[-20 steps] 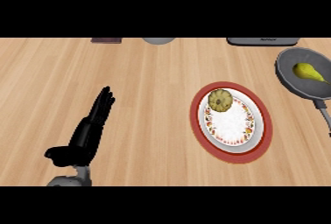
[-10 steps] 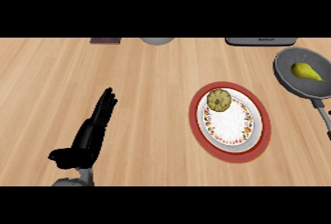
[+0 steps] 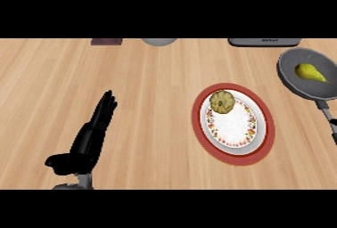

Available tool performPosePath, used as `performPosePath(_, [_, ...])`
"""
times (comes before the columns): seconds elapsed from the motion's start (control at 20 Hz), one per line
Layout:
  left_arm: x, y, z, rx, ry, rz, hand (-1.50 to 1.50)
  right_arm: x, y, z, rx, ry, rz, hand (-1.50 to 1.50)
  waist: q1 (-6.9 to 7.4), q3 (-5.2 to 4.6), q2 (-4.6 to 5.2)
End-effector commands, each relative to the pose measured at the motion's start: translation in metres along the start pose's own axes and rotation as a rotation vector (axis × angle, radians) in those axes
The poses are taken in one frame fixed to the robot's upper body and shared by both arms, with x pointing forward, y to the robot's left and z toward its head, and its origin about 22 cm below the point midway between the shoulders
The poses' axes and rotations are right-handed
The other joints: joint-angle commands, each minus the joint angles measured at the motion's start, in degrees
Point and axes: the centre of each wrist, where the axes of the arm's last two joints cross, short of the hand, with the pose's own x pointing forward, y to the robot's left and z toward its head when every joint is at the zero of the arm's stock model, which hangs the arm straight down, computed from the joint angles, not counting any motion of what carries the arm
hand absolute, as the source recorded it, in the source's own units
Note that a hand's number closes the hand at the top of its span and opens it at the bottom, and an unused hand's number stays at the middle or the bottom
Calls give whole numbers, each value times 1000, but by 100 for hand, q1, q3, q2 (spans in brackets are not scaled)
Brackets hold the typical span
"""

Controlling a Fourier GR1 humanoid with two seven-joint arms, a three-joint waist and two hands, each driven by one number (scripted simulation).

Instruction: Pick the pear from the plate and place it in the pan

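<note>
A yellow-green pear (image 3: 311, 73) lies inside the dark grey pan (image 3: 289, 80) at the right edge of the wooden counter. The white plate (image 3: 236, 129) with a patterned border rests on a red mat (image 3: 262, 153) in the middle right. A round tan, ribbed item (image 3: 222, 102) sits on the plate's upper part. My left hand (image 3: 89, 138) rests open at the lower left, fingers straight and pointing up the counter, holding nothing. No right hand shows.
The pan's handle (image 3: 325, 115) runs down toward the right edge. Along the far edge stand a dark block (image 3: 106, 42), a grey round object (image 3: 159, 41) and a dark flat device (image 3: 263, 42).
The whole scene has shifted slightly left and down in the view. My left hand stays open and keeps its pose.
</note>
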Motion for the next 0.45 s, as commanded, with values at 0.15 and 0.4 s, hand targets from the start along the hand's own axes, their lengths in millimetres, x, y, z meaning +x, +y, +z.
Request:
performPosePath(0.15, [-8,12,-8,3,-6,-2,0,5,2,-2,0,6,36,-150,20,3,11])
performPosePath(0.4, [0,12,13,14,-12,2,0,14,-5,3,-38,-43,138,-150,6,-2,-9])
